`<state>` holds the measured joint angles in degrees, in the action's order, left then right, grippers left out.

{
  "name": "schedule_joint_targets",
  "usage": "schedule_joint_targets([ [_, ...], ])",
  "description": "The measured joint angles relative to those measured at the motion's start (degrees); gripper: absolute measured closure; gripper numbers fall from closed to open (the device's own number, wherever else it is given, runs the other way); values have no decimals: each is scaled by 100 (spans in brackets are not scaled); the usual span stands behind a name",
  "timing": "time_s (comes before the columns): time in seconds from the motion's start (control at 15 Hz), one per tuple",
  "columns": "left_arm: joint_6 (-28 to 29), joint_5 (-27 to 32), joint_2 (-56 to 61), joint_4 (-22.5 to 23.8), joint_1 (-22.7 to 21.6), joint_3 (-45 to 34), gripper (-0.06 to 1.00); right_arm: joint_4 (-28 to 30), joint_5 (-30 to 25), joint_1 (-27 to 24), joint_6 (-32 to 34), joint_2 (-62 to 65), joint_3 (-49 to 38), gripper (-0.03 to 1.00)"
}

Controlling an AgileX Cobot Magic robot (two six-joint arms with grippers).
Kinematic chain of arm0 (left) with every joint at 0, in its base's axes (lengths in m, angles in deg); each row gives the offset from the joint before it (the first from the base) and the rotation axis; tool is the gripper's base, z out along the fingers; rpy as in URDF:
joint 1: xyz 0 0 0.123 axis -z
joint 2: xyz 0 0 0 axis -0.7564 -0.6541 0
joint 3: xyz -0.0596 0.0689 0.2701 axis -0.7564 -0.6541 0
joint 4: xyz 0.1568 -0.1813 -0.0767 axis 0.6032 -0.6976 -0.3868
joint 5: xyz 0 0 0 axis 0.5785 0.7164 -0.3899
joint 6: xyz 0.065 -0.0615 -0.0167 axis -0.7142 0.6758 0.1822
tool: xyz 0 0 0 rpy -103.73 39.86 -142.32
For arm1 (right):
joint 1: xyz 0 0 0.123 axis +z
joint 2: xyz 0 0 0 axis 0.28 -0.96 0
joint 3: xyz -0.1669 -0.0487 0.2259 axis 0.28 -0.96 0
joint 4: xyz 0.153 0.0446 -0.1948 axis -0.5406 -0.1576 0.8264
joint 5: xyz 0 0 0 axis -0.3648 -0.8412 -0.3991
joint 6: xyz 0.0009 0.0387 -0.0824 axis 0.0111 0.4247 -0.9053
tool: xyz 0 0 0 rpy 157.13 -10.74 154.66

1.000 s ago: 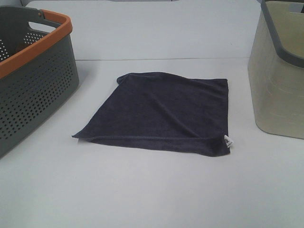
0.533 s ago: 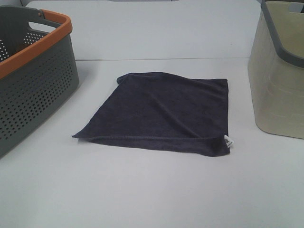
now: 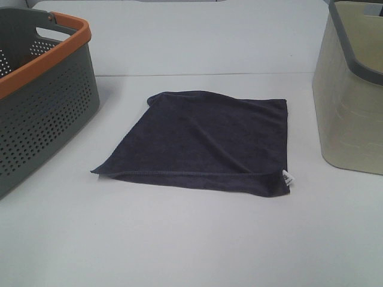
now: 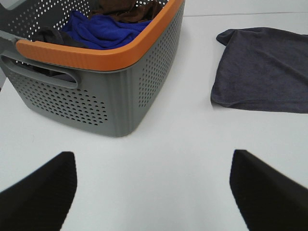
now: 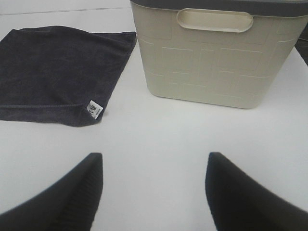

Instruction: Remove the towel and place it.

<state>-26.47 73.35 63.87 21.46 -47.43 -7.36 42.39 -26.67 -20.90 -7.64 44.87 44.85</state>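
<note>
The towel (image 3: 200, 142) lies flat on the bench (image 3: 191, 239) between the two baskets, touching neither, its white tag (image 3: 287, 177) at the near corner toward the beige basket (image 3: 350, 107). The grey basket (image 3: 42, 101) with the orange rim stands on my left side and holds blue and brown cloths (image 4: 103, 26). My left gripper (image 4: 153, 190) is spread wide over bare bench, holding nothing. My right gripper (image 5: 154, 192) is only partly open and empty, near the beige basket.
</note>
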Motion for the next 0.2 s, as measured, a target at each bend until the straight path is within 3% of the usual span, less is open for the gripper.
schedule_joint_targets([
  [0.2, 0, 0, 0, 0, 0, 0, 13, 0, 0, 0, 0, 0, 0, 34],
])
